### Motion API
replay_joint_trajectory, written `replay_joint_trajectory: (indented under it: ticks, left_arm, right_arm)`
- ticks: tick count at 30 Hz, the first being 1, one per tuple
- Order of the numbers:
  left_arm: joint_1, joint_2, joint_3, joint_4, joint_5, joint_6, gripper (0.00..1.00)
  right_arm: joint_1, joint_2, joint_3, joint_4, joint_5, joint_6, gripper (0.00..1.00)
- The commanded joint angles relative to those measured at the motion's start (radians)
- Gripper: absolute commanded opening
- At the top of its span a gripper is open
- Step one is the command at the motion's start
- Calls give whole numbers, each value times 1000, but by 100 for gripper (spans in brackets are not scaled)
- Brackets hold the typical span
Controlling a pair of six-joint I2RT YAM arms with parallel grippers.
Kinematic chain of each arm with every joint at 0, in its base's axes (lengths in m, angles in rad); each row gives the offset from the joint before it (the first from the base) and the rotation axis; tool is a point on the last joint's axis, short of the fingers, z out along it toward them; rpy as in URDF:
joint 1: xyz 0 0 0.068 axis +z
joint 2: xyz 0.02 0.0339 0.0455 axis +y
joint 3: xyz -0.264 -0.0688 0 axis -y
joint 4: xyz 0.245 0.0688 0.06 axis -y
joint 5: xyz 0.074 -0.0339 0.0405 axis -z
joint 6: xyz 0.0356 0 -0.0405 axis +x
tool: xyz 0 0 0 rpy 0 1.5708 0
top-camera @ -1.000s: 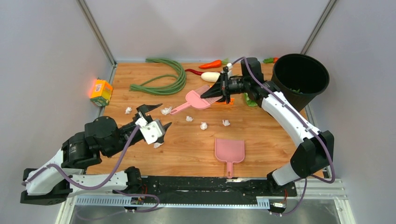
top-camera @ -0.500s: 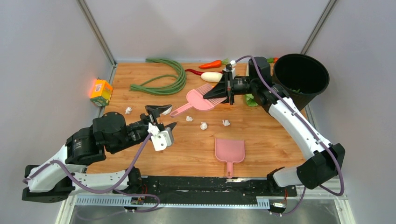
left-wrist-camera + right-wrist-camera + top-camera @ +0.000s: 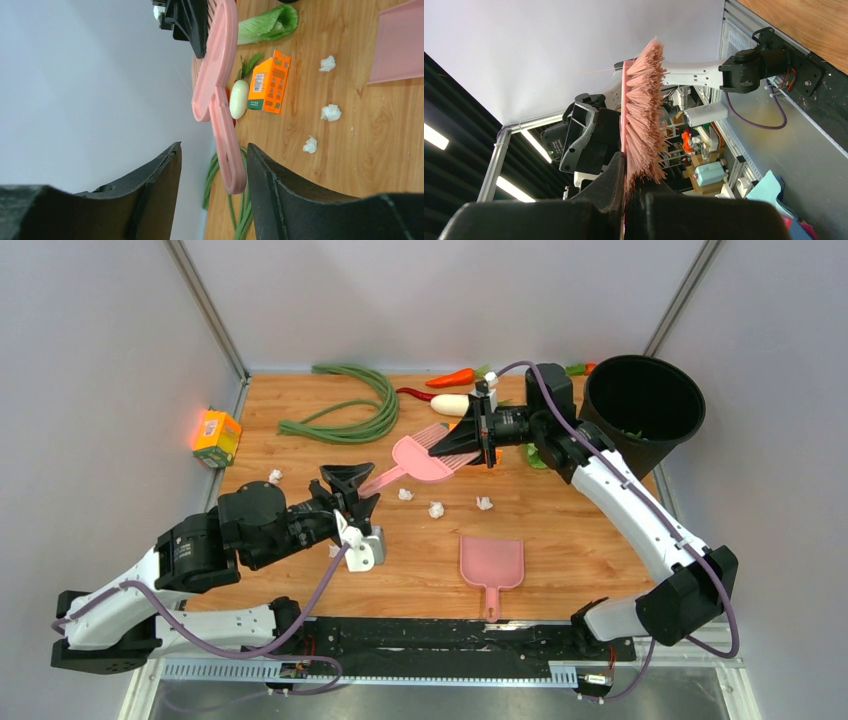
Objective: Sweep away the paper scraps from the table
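Nearest, a pink dustpan lies flat on the table. L gripper hovers w/ fingers apart, brush handle tip btwn them, ungripped. Mid-table, paper scraps lie loose. Farther back, R gripper is clamped on the pink brush head.

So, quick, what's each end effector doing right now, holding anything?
Left end effector: open, holding nothing.
Right end effector: closed on the pink brush.

Small crumpled white paper scraps lie scattered across the wood-grain table.
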State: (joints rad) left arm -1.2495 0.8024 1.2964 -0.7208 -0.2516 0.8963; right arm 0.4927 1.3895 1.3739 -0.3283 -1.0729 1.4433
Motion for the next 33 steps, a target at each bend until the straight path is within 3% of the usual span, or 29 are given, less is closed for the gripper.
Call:
replay_joint_trajectory:
  ticks: [1, 9, 13, 15, 17, 18, 19, 20, 21, 23, 25, 29, 33]
  left_arm:
    - [-4, -2, -5, 14, -17, 72, 57]
    - [-4, 9, 20, 8, -29, 105, 40]
    - [-2, 18, 29, -6, -28, 113, 20]
    - [-4, 18, 37, 9, -29, 107, 1]
    - [-4, 21, 46, 15, -31, 101, 0]
    - [-4, 23, 53, 20, -32, 93, 0]
    - [-4, 27, 56, 21, -35, 89, 0]
    - [-4, 26, 63, 27, -37, 67, 0]
    - [-4, 26, 64, 29, -40, 55, 0]
    - [-4, 29, 70, 31, -49, 14, 0]
    - [-4, 34, 76, 43, -73, -36, 0]
    - [-4, 70, 154, 49, -142, -285, 0]
    - [-4, 164, 300, -72, -241, -512, 0]
  right_arm:
    - [7, -1, 39, 2, 8, 173, 0]
    - [26, -1, 25, 8, 16, 183, 0]
    - [30, 5, 30, 14, 13, 184, 0]
    - [30, 6, 30, 18, 11, 187, 0]
    - [30, 8, 30, 26, 10, 190, 2]
    - [30, 9, 28, 31, 10, 192, 17]
    - [30, 13, 30, 40, 11, 192, 50]
    - [30, 16, 31, 46, 13, 193, 75]
    - [27, 17, 31, 48, 13, 201, 87]
    - [17, 20, 40, 46, 17, 210, 100]
    - [-9, 22, 57, 46, 24, 207, 100]
    - [-86, 11, 64, 44, 31, 192, 100]
    - [-172, -35, 21, 26, 67, 155, 100]
